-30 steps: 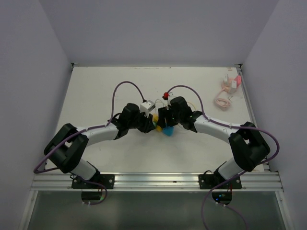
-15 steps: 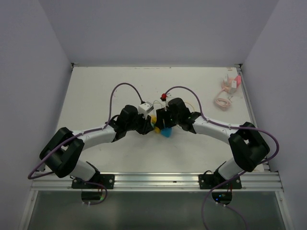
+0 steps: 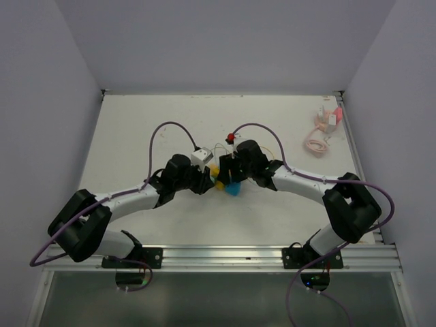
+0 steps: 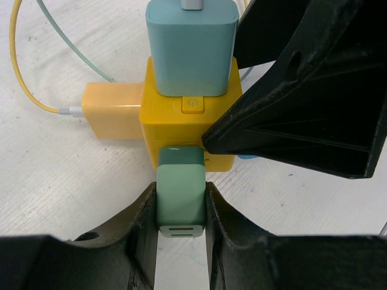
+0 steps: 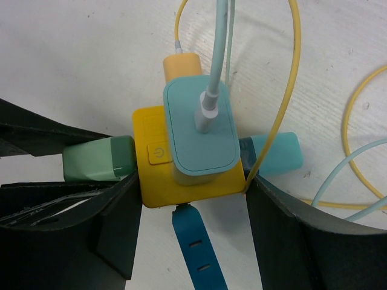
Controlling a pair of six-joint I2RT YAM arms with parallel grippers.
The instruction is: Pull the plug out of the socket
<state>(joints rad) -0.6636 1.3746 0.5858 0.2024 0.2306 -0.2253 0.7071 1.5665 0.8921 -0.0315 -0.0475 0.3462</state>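
**ENTRY: plug pull, mid-step**

- **L claw** (image 4: 180, 208): clenched on green plug (image 4: 179, 181), one finger flat on each long side.
- **R claw** (image 5: 190, 187): clamped across socket (image 4: 169, 130) (the yellow cube), a finger on each of two opposite faces. Prob. acting as brace.
- **Other plugs in socket:** lt-blue adapter (image 4: 190, 48) on top, orange adapter (image 4: 112, 112) on the side face away from R claw's finger, dk-blue plug (image 5: 196, 248), cyan plug (image 5: 275, 154). None gripped.
- **Change, last sec:** socket cluster and both wrists drifted slightly left on table (image 3: 136, 129). L arm's elbow swung out and back toward near edge. Neither grip altered.
- **Meaning (judgement):** L arm is hauling, but socket seems to travel w/ it. Green plug's end sits flush against socket face, no prongs showing, so not out yet. Needs firmer hold by R claw or a straighter pull.
- **Plug vs claw:** plug lies between L fingers, its body lengthwise along them. Its far end touches socket, near end is at mid-finger. Socket sits just beyond L fingertips, mid-table.
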